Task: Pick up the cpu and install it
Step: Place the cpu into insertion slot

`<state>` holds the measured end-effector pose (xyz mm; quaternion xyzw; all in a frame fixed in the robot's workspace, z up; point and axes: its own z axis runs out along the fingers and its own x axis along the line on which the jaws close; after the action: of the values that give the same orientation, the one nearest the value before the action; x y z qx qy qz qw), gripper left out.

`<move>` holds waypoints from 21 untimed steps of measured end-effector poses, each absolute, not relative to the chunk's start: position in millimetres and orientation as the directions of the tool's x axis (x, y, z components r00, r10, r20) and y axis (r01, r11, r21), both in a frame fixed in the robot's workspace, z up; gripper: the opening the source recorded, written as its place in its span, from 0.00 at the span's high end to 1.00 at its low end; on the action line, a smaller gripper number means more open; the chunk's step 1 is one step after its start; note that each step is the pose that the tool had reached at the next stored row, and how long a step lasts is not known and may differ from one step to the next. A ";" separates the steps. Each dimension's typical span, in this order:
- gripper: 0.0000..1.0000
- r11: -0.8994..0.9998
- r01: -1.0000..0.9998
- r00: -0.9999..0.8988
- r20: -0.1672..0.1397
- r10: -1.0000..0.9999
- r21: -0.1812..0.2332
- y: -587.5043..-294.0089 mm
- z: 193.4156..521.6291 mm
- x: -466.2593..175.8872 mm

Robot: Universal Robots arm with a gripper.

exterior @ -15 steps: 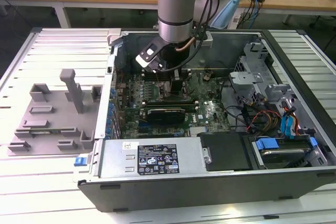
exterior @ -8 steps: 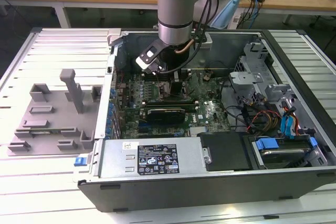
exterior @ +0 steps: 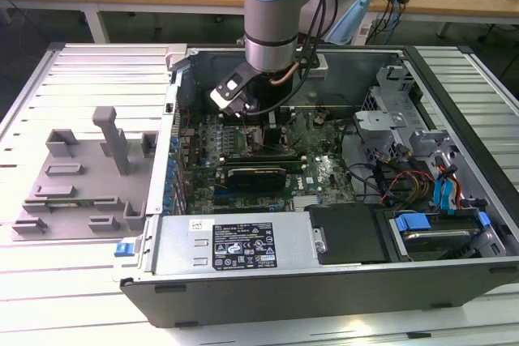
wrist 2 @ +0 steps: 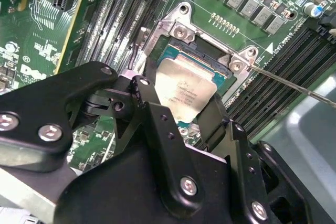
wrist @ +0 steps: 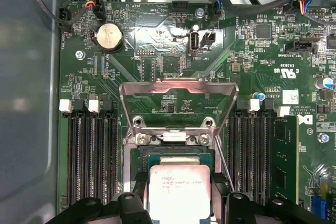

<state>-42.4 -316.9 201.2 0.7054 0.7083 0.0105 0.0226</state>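
The cpu, a flat square chip with a silvery top, sits between the black fingers of my gripper, which is shut on it. It hangs low over the open motherboard socket; I cannot tell whether it touches the socket. The socket's metal load plate is swung up and open. In the exterior view my gripper is down inside the open computer case, over the green motherboard.
Memory slots flank the socket on both sides, and a thin lever rod sticks out beside it. Grey plastic fixture blocks stand on the table at the exterior view's left. Drive bays and cables crowd the case's right side.
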 end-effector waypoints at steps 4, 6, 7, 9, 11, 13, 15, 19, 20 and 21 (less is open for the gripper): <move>0.45 0.004 0.999 -0.004 -0.017 1.000 0.047 -316.8 201.1 -42.4; 0.38 0.004 0.999 -0.004 -0.017 1.000 0.047 -316.8 201.0 -42.4; 0.38 0.004 0.999 -0.004 -0.017 1.000 0.047 -316.7 200.9 -42.4; 0.38 0.004 0.999 -0.004 -0.017 1.000 0.047 -316.5 200.9 -42.1; 0.38 0.004 0.999 -0.003 -0.017 1.000 0.047 -315.4 200.9 -41.1; 0.38 0.004 0.999 -0.004 -0.017 1.000 0.047 -313.3 201.0 -40.8; 0.38 0.004 0.999 -0.003 -0.017 1.000 0.047 -312.5 200.9 -40.8; 0.38 0.002 0.999 -0.001 -0.017 1.000 0.047 -310.7 200.9 -40.8; 0.38 0.002 0.999 -0.001 -0.017 1.000 0.047 -310.7 200.9 -40.8; 0.38 0.002 0.999 -0.001 -0.017 1.000 0.047 -310.7 200.9 -40.8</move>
<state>-40.8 -310.7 200.9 0.7064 0.7074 0.0106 0.0223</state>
